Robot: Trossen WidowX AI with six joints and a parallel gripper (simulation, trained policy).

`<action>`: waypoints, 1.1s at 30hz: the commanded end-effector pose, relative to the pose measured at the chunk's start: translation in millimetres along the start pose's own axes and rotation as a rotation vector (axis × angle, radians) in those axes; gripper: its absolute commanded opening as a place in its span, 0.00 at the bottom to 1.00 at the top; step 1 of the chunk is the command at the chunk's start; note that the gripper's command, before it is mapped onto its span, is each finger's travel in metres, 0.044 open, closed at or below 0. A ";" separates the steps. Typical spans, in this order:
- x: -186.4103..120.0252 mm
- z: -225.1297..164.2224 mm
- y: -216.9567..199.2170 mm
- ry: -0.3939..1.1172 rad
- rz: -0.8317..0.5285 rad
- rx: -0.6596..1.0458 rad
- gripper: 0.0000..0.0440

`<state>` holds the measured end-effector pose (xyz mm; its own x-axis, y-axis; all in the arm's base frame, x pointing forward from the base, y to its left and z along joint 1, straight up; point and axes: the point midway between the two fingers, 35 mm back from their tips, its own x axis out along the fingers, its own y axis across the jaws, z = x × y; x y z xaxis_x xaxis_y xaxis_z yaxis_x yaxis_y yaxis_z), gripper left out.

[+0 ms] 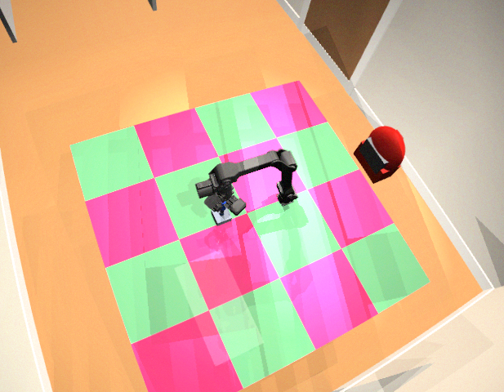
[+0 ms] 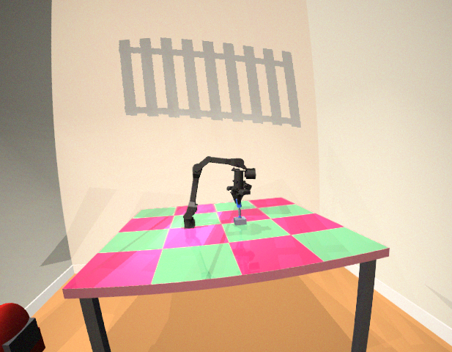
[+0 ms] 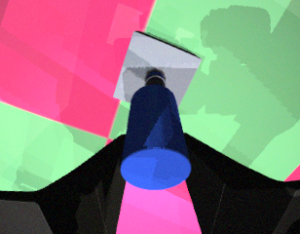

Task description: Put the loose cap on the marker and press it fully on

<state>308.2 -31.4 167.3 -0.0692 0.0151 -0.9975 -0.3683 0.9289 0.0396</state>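
And here is the black arm (image 1: 254,165) (image 2: 194,187), arched over the pink-and-green checkered counter (image 1: 158,291) (image 2: 197,261), its tool (image 1: 226,205) (image 2: 238,202) (image 3: 153,140) pointing down above the holder block! The tool is clamped on the blue cap (image 1: 223,204) (image 2: 238,202) (image 3: 155,127), a finger pressed in from either side, and in the wrist view the cap's bright blue end faces the camera, its darker body running away toward the block.

Down below, the pale grey holder block (image 1: 220,217) (image 2: 239,221) (image 3: 165,54) sits on the counter, and the marker (image 1: 221,211) (image 2: 239,213) (image 3: 155,77) stands upright in it, right beneath the cap! From the wrist, the cap's far end overlaps the marker, with just a dark bit and a pale ring peeping out past it. Whether the two are touching, or the cap has slipped over the tip, I cannot tell, but a good length of the marker shows below the cap from the side, so it is not fully on!

Off beyond the counter's edge, there's a red rounded object with a dark panel (image 1: 381,153) (image 2: 14,327), well apart from the action.
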 end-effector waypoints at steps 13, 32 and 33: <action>36.6 0.5 -1.8 0.038 0.045 -0.010 0.00; 66.5 -7.3 1.9 0.075 0.063 -0.055 0.62; 65.5 -7.9 2.6 0.073 0.063 -0.058 0.67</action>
<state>297.1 -32.3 98.2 -0.1723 0.0414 -0.9842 -0.4040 0.9082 0.1089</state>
